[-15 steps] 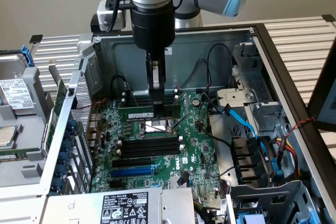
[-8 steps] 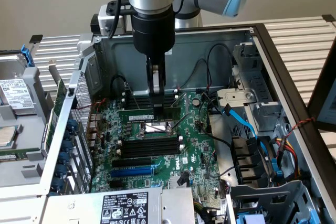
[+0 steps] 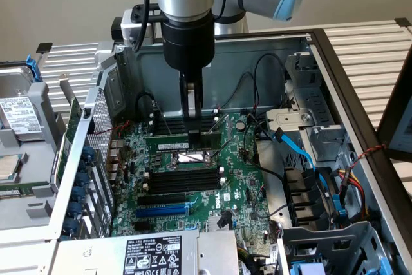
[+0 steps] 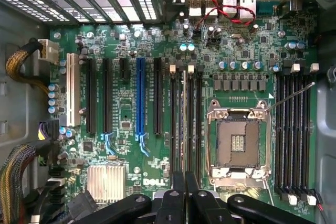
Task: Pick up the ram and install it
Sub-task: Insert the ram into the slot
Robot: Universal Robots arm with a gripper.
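My gripper point(image 3: 192, 131) reaches straight down into the open computer case and is shut on the ram point(image 3: 168, 142), a thin green stick with a white label, held level by its top edge. In the wrist view the ram point(image 4: 184, 129) appears edge-on as a thin line running away from the gripper point(image 4: 178, 195). It lies along the black memory slots point(image 4: 198, 124) between the CPU socket point(image 4: 239, 142) and the blue slot point(image 4: 139, 98). The exterior view places the stick above the board, over the CPU socket point(image 3: 193, 157) and the black slots point(image 3: 183, 181). I cannot tell whether it touches a slot.
A second bank of black memory slots point(image 4: 294, 129) lies on the socket's other side. The case walls point(image 3: 270, 49), blue cables point(image 3: 299, 149) and drive bays point(image 3: 322, 204) crowd the exterior view's right. A perforated metal bracket point(image 3: 96, 140) stands at the left, and a power supply point(image 3: 154, 256) sits in front.
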